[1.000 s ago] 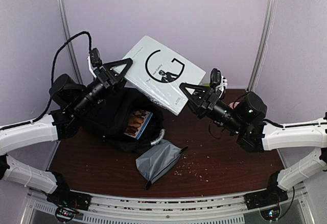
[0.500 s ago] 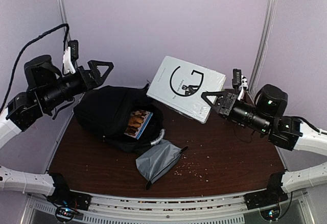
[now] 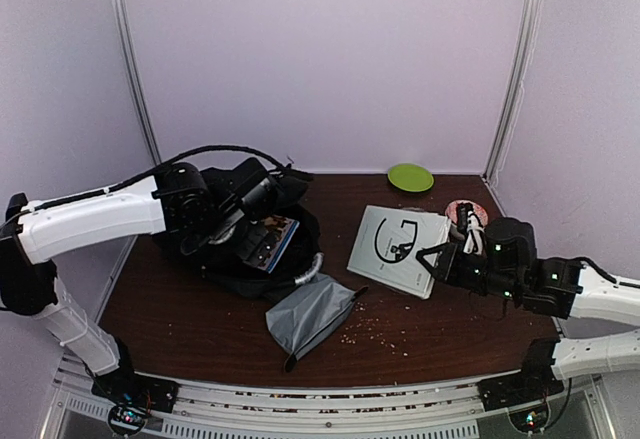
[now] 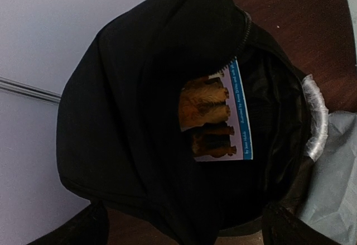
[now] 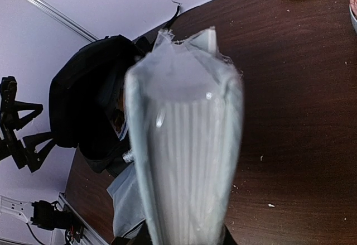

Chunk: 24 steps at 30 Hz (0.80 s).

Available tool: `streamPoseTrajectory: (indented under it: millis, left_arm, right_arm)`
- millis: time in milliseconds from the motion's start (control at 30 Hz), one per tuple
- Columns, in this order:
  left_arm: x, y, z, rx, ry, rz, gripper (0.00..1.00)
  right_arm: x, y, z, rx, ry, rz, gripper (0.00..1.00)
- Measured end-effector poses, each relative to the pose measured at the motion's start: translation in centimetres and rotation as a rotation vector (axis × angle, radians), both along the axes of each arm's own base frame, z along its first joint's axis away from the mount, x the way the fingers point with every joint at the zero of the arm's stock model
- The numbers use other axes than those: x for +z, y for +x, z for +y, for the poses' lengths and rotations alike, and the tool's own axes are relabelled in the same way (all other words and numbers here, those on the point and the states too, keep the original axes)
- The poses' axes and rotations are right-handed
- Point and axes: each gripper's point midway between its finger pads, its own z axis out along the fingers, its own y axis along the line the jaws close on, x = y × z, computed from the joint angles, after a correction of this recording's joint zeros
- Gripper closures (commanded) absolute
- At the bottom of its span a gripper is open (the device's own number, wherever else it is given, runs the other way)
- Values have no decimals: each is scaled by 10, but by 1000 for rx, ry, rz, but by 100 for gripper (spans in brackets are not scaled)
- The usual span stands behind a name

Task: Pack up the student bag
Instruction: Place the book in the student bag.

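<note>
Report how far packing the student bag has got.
Done: a picture book with brown animals on its cover sits inside the open black fabric backpack.
In hand: the right gripper is shut on a white plastic-wrapped book, right of the bag.
Left: that book has to go in; a grey fabric pouch lies outside on the table.

A: What surrounds the dark wooden table?
B: Plain lilac walls behind it and to both sides, joined by two metal posts at its far corners.
A: And along its near edge?
B: A slotted metal rail; lighting even.
</note>
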Motion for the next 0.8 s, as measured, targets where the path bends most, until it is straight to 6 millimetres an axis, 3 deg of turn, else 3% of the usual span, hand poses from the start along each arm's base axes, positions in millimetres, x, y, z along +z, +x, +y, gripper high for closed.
streamPoseTrajectory:
  millis: [167, 333, 433, 700, 800]
  left_arm:
    - [-6, 22, -6, 35, 142, -46, 2]
    - [-40, 34, -6, 58, 277, -29, 8]
    - [-46, 40, 0, 79, 297, -19, 26]
    - [-33, 52, 10, 125, 253, -43, 100]
    - [-21, 53, 11, 132, 212, -61, 100]
  right_arm:
    - [-7, 0, 4, 4, 11, 29, 100]
    - [-2, 2, 11, 15, 51, 29, 100]
    - [-1, 2, 18, 31, 80, 40, 100]
    - [12, 4, 48, 94, 248, 79, 100]
    - [11, 6, 62, 119, 295, 106, 100]
